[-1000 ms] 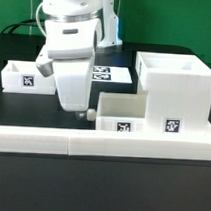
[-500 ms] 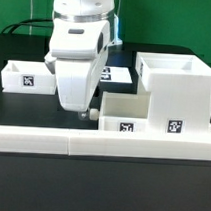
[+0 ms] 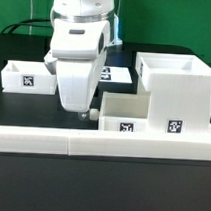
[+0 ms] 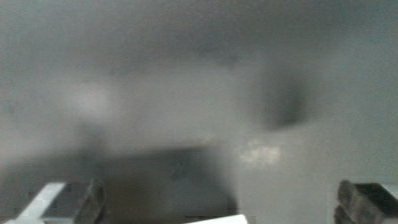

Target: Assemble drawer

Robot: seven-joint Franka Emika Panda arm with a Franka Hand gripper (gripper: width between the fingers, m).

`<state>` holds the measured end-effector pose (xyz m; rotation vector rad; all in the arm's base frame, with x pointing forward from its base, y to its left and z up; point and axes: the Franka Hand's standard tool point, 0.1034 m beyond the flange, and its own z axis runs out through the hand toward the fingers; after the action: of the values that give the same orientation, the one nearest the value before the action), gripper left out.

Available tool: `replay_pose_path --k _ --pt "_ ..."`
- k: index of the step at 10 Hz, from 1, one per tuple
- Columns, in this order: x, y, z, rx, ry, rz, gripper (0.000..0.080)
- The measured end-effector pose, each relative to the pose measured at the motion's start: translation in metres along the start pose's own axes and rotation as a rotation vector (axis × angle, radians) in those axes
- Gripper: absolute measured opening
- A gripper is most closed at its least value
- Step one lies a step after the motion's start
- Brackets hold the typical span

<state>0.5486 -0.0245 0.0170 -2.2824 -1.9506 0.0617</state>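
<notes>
Hanging low over the black table (image 3: 28, 109), the gripper (image 3: 86, 113) sits just beside the front tray (image 3: 121, 112), at the tray's end on the exterior view's left. Whether a fingertip touches the tray's wall cannot be told from this angle.

The front tray stands against the foot of the tall housing (image 3: 175, 82) and carries a square tag on the face toward the camera. The housing rises on the exterior view's right, open side up, with its own tag low on its front. The second tray (image 3: 22, 77) lies well apart on the exterior view's left, beyond the arm's hand, with its tag facing forward.

Behind the arm, the marker board (image 3: 115, 72) lies flat on the table. The long low wall strip (image 3: 52, 141) runs across in front of all the parts.

The wrist view is heavily blurred. It shows the two dark fingers (image 4: 64, 200) at opposite sides of the picture, so the jaws stand wide apart and clamp nothing. A pale blur lies between them, and I cannot tell whether it is the tray's wall.
</notes>
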Motion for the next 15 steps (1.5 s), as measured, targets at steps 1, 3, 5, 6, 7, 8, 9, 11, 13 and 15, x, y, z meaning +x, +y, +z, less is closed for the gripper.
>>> replay_pose_path --k 1,3,5,6,7,8,9,11,13,15 --pt "0.0 0.0 0.001 0.0 -0.028 -0.013 0.0649" --pt "-0.001 0.001 -0.003 0.024 -0.067 -0.031 0.0649" --pt "-0.001 0.0 -0.003 0.023 -0.066 -0.01 0.0649" --pt "-0.001 0.0 -0.002 0.023 -0.066 -0.01 0.0649" --pt "-0.002 0.0 -0.002 0.024 -0.065 -0.015 0.0649" --pt "-0.009 0.003 -0.001 0.03 -0.06 -0.11 0.0649" --pt "-0.013 0.008 -0.001 0.044 -0.062 -0.122 0.0649" --pt "-0.008 0.024 -0.007 0.061 -0.066 -0.116 0.0649" --pt "0.004 0.031 -0.009 0.039 -0.063 -0.058 0.0649" --pt "0.002 0.031 -0.008 0.041 -0.063 -0.064 0.0649"
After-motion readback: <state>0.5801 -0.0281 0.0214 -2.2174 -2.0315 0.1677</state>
